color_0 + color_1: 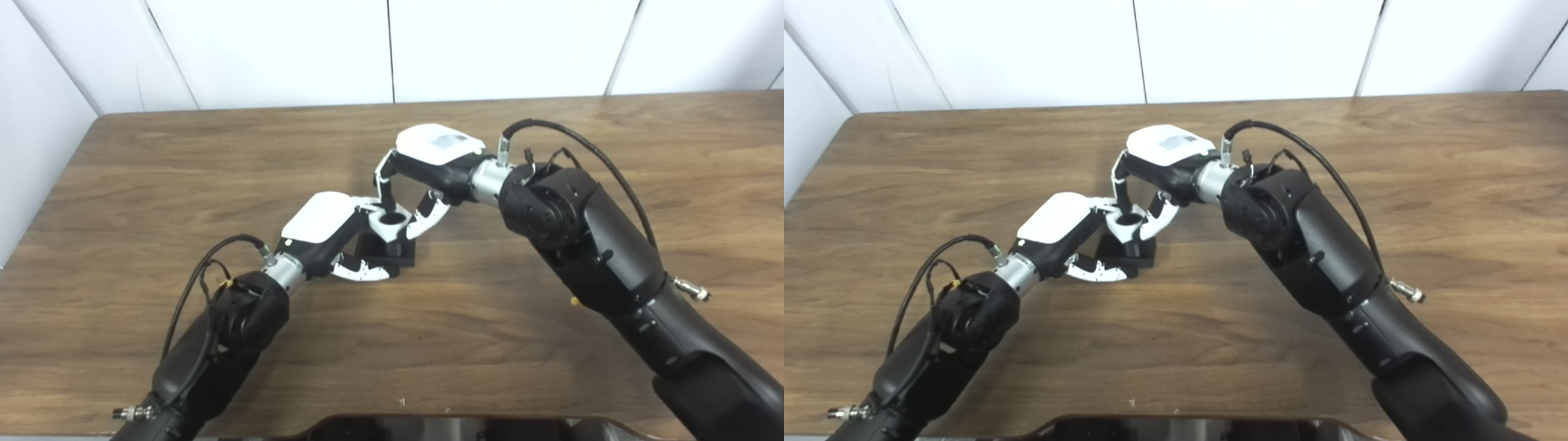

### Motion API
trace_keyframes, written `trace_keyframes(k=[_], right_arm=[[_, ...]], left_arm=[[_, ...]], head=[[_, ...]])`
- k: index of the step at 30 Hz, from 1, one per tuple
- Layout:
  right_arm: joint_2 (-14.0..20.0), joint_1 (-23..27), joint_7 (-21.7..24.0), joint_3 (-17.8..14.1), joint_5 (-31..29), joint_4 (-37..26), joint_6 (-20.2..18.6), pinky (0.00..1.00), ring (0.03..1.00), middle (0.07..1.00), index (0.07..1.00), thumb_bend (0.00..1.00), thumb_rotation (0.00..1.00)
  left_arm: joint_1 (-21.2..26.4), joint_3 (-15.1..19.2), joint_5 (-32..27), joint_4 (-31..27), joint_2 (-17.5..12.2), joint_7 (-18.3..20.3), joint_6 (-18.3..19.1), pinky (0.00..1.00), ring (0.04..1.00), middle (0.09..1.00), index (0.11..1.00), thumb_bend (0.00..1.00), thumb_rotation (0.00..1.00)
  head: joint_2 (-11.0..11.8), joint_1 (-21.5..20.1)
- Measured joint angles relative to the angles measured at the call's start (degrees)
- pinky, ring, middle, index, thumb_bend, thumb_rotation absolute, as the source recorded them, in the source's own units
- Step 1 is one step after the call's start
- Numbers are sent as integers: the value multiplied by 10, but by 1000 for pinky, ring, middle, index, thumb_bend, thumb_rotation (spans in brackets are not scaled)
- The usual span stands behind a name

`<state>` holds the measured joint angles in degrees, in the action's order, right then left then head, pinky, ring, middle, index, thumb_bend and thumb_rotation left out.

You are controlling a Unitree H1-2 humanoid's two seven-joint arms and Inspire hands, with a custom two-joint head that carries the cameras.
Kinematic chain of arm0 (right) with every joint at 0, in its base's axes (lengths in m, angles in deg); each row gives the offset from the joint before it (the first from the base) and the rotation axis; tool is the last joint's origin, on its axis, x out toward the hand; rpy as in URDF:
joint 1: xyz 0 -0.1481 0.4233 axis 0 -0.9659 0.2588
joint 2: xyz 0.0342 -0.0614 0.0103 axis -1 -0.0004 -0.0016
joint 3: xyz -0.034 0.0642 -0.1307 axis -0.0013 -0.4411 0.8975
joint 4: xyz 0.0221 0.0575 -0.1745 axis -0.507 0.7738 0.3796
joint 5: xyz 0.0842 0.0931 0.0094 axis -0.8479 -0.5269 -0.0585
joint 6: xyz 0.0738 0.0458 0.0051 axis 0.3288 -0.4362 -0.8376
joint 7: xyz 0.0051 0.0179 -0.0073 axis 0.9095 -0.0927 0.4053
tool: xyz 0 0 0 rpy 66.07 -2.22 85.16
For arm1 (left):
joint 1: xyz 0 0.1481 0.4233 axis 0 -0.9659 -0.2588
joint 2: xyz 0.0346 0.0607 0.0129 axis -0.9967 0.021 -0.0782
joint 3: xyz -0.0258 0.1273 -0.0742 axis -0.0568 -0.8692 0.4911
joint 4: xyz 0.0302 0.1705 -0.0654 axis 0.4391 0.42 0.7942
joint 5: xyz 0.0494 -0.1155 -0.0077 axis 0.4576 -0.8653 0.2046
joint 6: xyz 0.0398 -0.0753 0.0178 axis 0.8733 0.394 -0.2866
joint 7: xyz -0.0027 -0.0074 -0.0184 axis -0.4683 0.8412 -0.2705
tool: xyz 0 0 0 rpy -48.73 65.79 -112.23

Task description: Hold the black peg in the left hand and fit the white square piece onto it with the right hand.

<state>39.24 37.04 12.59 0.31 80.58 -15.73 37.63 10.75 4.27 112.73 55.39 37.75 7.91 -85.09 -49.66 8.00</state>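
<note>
Near the middle of the table (184,343), the peg (392,251) is being steadied by the left hand (324,229), whose fingers are closed about its black base, with the thumb lying along the near edge. The base appears to be resting on the wood. The white piece (392,222) is being gripped by the right hand (432,156), its fingers (384,184) curled down on the far side and the thumb on the near side; nothing is being left slack in either hand. The piece is being held directly over the peg, with its round hole facing up, and it seems to be partly seated already, though how far down it has gone cannot be told, since the joint is being hidden by the fingers. For the step to be done well, the piece is best kept level and its hole centred on the peg's axis while it is being pressed straight down; any tilt is likely to make it bind. The base should be clamped firmly so that it is not being dragged sideways by the push. Release is best delayed until the piece is sitting flat against the base.
</note>
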Motion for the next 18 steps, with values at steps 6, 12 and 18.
trace_keyframes(k=[6, 12, 18], right_arm=[[-2, 0, -1, -1, 3, 1, 0, 843, 861, 776, 481, 511, 146], [-3, 0, -1, -1, 3, 2, 0, 838, 856, 774, 481, 511, 146], [-3, 0, -1, -1, 4, 2, 0, 834, 857, 779, 481, 512, 150]], left_arm=[[0, 0, 0, 0, 0, 0, 0, 835, 837, 854, 564, 798, 243], [0, 0, 0, 0, 0, 1, 1, 832, 835, 854, 562, 797, 247], [0, 0, 0, 0, 0, 1, 1, 840, 839, 853, 563, 801, 254]], head=[[0, 0], [-2, 0], [-2, 1]])
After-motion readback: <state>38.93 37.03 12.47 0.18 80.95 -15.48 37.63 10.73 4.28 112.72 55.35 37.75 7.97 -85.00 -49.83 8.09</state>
